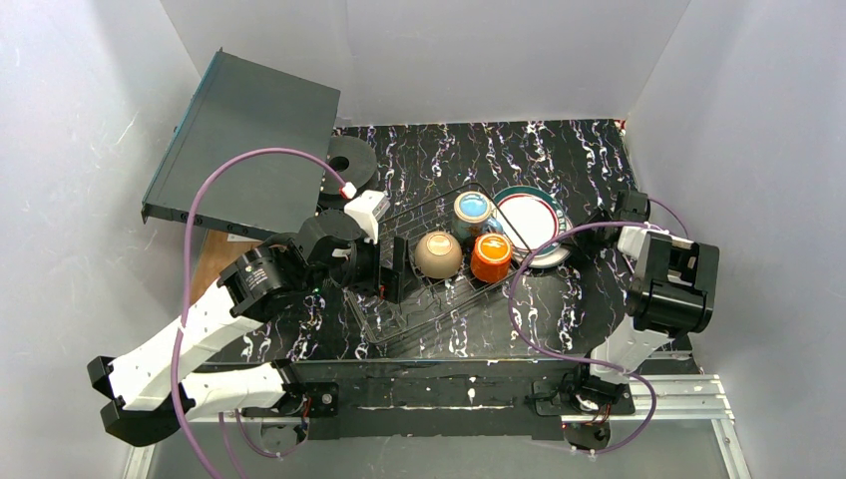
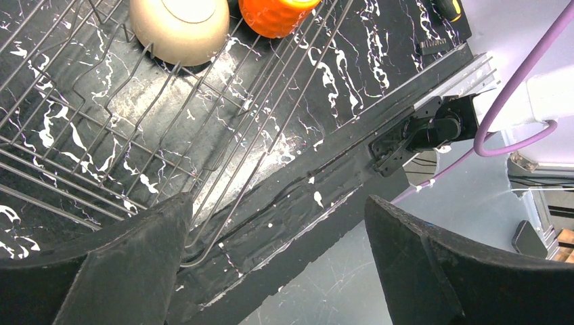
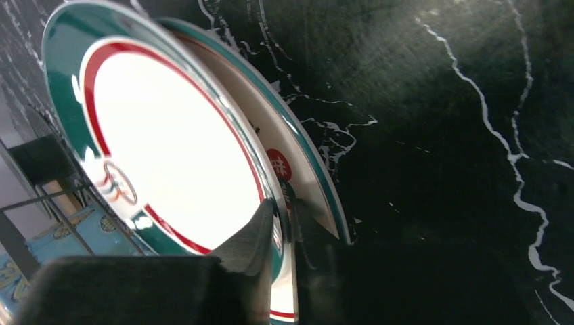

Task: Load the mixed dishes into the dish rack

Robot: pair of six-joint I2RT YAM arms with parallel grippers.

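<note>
At the far left, my left arm reached over the near-left end of the dish rack (image 1: 419, 309). The left fingers (image 2: 135, 264) were spread wide with nothing between them, hovering above bare wire and the table (image 1: 559, 160).

In the middle of the rack sat three pieces: the cream bowl (image 1: 438, 254) bottom-up, the blue mug (image 1: 473, 212) behind it, and the small orange cup (image 1: 491, 257) just beside the bowl. I judged those three as loaded.

Beside the right end of the rack, the green-and-red rimmed plate (image 3: 176, 149) lay nearly flat. The right fingers (image 3: 250, 237) were clenched on its lower rim. A second plate (image 3: 298, 156), showing a red mark, lay directly beneath it, touching or nearly so.

Neither plate was seated between the tines. As I read it, the task was mostly done, with only the plates left to load.
</note>
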